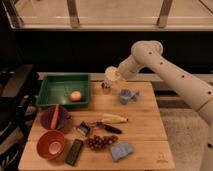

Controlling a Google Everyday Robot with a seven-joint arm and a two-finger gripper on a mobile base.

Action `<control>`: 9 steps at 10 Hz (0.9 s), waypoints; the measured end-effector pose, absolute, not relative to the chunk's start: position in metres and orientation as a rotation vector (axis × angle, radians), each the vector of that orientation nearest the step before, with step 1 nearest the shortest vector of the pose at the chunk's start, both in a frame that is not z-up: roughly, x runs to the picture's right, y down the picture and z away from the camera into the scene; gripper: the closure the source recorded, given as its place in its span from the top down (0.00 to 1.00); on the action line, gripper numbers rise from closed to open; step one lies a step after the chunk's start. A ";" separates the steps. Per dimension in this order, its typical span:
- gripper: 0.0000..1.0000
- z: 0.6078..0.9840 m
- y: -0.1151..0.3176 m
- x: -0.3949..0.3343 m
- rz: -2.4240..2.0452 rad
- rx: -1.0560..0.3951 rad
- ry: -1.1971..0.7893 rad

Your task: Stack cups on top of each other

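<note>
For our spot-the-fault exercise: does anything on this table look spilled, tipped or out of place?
Nothing stands out. The pincer holds the white cup just above the steel cup at the back of the table.

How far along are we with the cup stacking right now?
Done: the cream cup is picked up, gripped in the closed hand and off the table.
In hand: it hangs just above the steel cup, which stands near the table's back edge beside the green tray.
Left: lower the cream cup onto the steel cup and let go. They do not look stacked yet.
</note>
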State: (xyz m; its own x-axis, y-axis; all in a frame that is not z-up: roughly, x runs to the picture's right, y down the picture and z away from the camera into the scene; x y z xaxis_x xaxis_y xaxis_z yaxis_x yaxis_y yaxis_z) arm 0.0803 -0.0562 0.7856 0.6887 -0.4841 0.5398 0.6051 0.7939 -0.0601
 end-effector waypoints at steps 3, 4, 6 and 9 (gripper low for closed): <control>0.00 0.819 -0.062 0.080 -0.646 -0.272 -0.530; 0.00 0.826 -0.061 0.078 -0.661 -0.287 -0.525; 0.00 0.843 -0.061 0.080 -0.695 -0.322 -0.506; 0.00 0.860 -0.065 0.075 -0.733 -0.341 -0.499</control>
